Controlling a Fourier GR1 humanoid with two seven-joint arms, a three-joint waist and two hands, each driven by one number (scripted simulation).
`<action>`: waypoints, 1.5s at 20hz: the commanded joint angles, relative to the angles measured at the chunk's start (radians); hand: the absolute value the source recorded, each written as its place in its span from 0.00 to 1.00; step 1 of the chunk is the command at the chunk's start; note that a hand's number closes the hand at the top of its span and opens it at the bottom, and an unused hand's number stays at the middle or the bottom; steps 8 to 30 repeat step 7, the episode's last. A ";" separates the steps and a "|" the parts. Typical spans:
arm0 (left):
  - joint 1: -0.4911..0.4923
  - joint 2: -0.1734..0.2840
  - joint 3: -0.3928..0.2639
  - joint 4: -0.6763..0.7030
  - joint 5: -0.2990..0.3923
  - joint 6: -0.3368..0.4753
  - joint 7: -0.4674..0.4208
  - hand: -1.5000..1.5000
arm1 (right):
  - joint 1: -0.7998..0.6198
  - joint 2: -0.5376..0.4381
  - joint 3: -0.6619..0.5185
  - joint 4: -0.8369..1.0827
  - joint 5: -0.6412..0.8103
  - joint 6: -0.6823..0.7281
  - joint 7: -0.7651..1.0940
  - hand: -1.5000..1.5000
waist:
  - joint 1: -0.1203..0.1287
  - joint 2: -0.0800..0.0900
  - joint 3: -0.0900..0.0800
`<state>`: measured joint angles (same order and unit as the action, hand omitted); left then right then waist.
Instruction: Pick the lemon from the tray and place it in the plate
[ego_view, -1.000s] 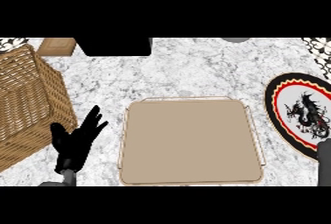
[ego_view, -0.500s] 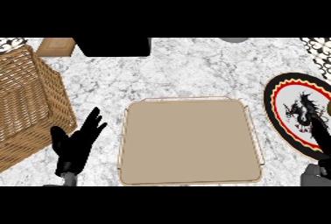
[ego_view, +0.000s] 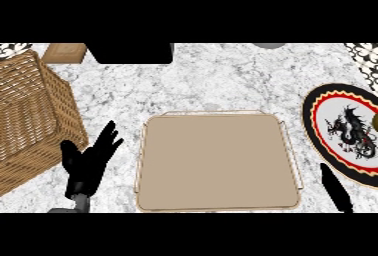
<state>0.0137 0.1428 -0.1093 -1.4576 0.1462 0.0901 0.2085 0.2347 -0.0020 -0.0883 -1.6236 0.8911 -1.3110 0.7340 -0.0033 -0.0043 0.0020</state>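
Bare beige square tray (ego_view: 218, 160) mid-counter, nothing lying on it.

Left of the tray the black left hand (ego_view: 88, 162) rests open, fingers spread, holding nothing; beyond it sits a woven wicker basket (ego_view: 33, 115). Right of the tray, the right hand (ego_view: 336, 190) shows one straight dark finger; grip, I can't tell. The round dragon-patterned plate (ego_view: 347, 132) is there too, and a yellowish sliver at its far edge (ego_view: 375, 121) may be the lemon.

Basket (ego_view: 29, 117) left, tray (ego_view: 216, 161) centre, plate (ego_view: 347, 132) right.

Bright, even light; soft shadows edge the tray (ego_view: 218, 206).
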 joint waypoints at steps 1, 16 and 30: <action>-0.080 -0.025 0.022 0.092 -0.004 0.011 0.003 0.50 | 0.040 0.002 0.110 0.008 0.148 -0.122 0.170 0.00 | -0.002 0.007 -0.004; 0.044 -0.023 -0.033 -0.053 -0.030 0.019 0.048 0.50 | 0.043 0.002 0.115 0.026 0.299 -0.138 0.336 0.00 | 0.005 0.006 -0.003; 0.044 -0.023 -0.033 -0.053 -0.030 0.019 0.048 0.50 | 0.043 0.002 0.115 0.026 0.299 -0.138 0.336 0.00 | 0.005 0.006 -0.003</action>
